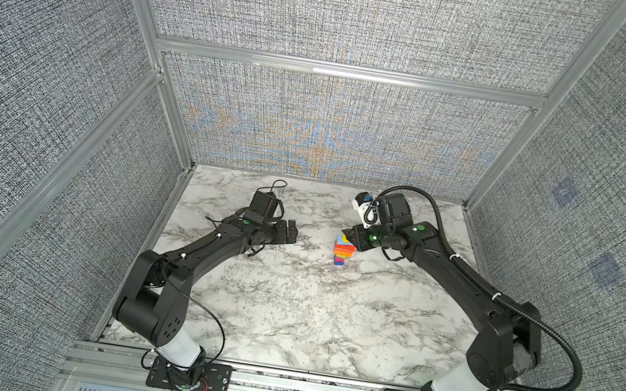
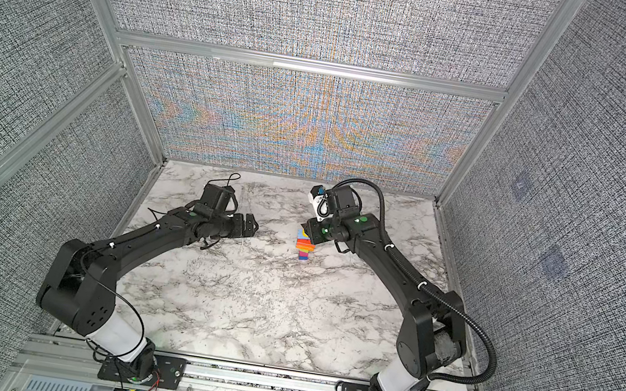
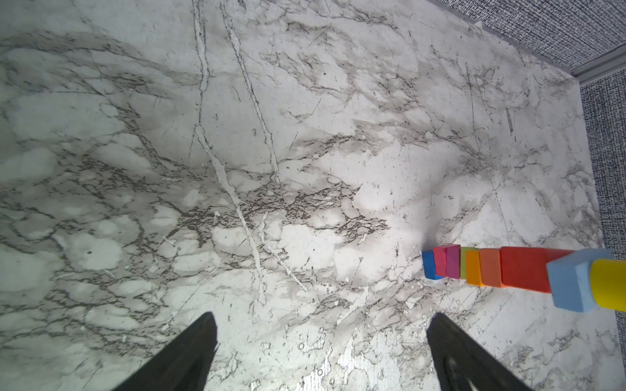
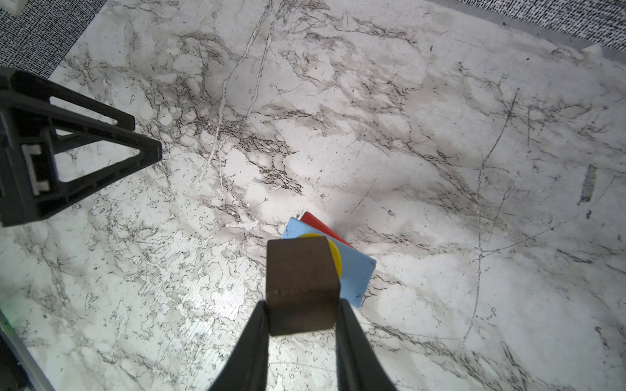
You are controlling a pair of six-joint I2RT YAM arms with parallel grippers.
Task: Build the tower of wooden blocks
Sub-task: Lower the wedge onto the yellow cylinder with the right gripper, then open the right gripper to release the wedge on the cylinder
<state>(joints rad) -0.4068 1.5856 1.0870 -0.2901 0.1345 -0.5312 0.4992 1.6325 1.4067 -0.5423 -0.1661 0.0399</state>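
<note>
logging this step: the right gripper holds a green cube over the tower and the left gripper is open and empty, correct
Not quite. The cube in the right gripper is dark brown, not green; the right wrist view shows it. The rest holds: it is over the tower, and the left gripper is open and empty.
</note>
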